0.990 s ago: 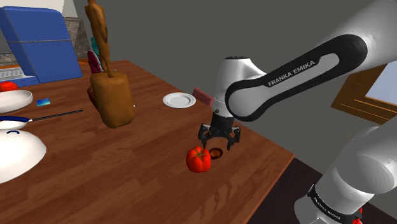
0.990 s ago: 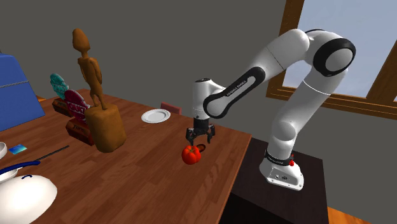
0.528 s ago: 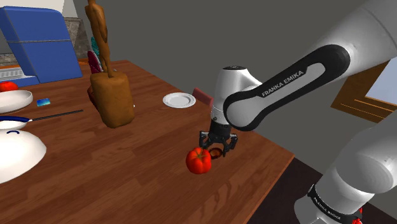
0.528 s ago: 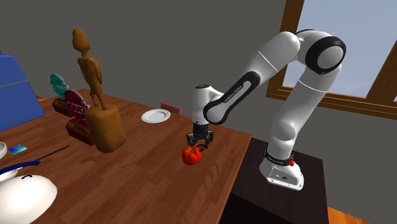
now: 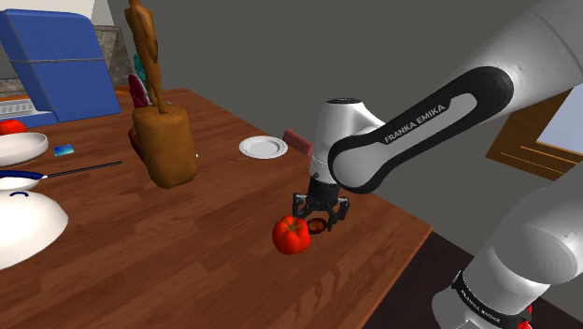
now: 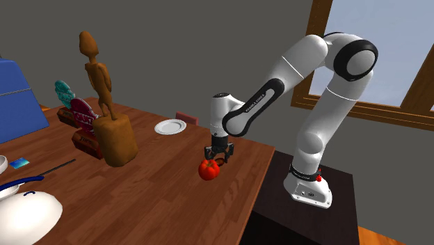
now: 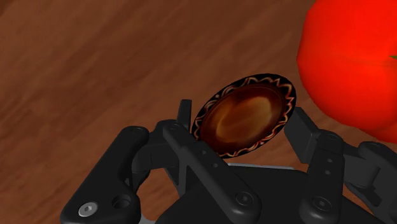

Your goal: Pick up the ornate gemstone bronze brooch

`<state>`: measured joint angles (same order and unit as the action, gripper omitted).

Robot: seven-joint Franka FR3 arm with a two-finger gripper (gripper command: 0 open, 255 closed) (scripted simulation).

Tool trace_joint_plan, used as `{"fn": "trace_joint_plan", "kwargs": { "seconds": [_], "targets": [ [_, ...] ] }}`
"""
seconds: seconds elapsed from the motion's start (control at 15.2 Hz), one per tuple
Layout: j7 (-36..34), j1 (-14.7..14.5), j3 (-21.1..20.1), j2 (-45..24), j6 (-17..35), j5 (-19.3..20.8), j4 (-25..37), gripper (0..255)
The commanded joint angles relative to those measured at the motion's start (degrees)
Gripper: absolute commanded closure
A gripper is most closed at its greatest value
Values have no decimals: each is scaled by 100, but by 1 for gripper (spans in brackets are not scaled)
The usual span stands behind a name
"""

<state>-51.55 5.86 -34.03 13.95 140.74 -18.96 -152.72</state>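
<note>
The black gripper (image 7: pixel 240 121) is down at the wooden table (image 7: pixel 76 63) and its fingers (image 7: pixel 305 133) stand against the rim of the oval brooch (image 7: pixel 245 118), one on each side. It looks clasped between them, with no gap that I can see, and it lies flat on the wood, not yet lifted. The brooch is dark brown with a glossy amber stone and a zigzag border. Its long axis runs slanted between the fingers, so they meet it near its two ends and not across the narrow side; I judge this grip a little less sure, and a straight lift is needed. Just beside the brooch, close to one finger, sits a red fruit (image 7: pixel 350 57), which a sideways move could push. Farther on the table are a white plate (image 5: pixel 262 147) and a brown carved figure (image 5: pixel 161 140), well apart.
</note>
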Motion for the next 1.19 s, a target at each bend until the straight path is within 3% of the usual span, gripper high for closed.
{"fn": "trace_joint_plan", "kwargs": {
  "seconds": [0.0,0.99,1.12],
  "targets": [
    [6,10,4,-16,7,12,8,255],
    [99,-106,353,983,-1471,-96,515,255],
    [99,-107,357,991,-1485,-95,521,255]
  ]
}}
